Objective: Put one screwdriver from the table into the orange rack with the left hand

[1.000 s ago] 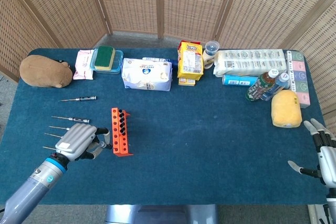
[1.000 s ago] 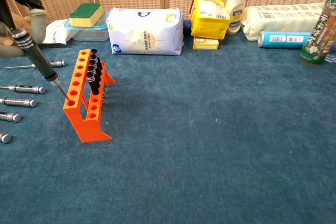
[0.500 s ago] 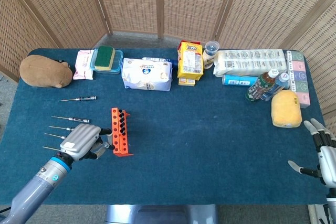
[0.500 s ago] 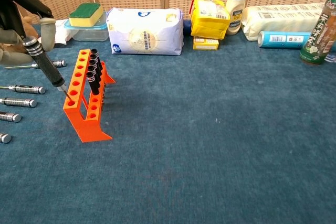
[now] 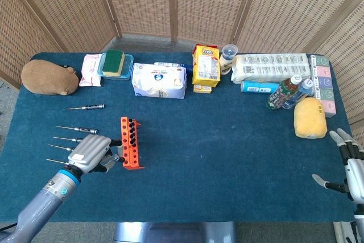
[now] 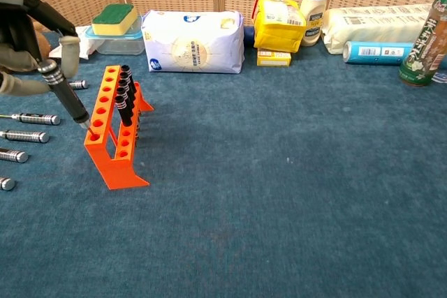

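Gripping a black-handled metal screwdriver (image 6: 64, 92), tilted, the left hand (image 5: 91, 153) has its tip placed at a front hole of the orange plastic rack (image 6: 112, 134); insertion and release are judged left.

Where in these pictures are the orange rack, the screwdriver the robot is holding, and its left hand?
orange rack (image 6: 112, 165): chest view, on its near end wall.
screwdriver (image 6: 66, 95): chest view, on the dark handle, tilted toward the rack.
left hand (image 5: 90, 152): head view, on the grey back of the hand.
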Tool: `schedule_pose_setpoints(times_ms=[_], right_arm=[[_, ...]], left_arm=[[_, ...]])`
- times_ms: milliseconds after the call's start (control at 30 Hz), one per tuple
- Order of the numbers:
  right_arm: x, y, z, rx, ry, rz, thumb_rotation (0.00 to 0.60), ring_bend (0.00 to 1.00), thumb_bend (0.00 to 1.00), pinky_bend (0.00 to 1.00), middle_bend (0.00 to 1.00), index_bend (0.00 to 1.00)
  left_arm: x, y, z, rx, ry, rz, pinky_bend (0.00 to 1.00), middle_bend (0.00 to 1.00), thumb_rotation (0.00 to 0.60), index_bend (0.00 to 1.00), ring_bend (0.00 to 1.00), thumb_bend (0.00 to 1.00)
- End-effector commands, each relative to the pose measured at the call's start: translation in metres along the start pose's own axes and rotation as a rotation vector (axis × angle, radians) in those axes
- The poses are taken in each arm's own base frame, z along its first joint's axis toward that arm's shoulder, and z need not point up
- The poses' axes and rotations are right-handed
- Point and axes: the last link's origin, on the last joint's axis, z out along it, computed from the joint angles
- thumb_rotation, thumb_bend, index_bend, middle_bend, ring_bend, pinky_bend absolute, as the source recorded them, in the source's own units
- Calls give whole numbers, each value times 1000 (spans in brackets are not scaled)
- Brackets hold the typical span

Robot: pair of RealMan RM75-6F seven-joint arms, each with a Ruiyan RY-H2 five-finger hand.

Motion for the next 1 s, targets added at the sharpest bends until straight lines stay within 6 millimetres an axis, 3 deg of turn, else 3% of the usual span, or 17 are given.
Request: schedule_pose_setpoints(times_ms=[33, 1000], right_arm=[[0, 0, 0, 0, 0, 0, 600, 18, 1, 0, 19, 57], [2, 1, -1, 2, 4, 9, 600, 19, 2, 0, 19, 57]], left_arm=[[-3, 0, 3, 2, -6, 5, 995, 1000, 600, 518, 1000, 380], [-8, 5, 9, 13, -16, 18, 995, 1000, 600, 518, 1000, 379]])
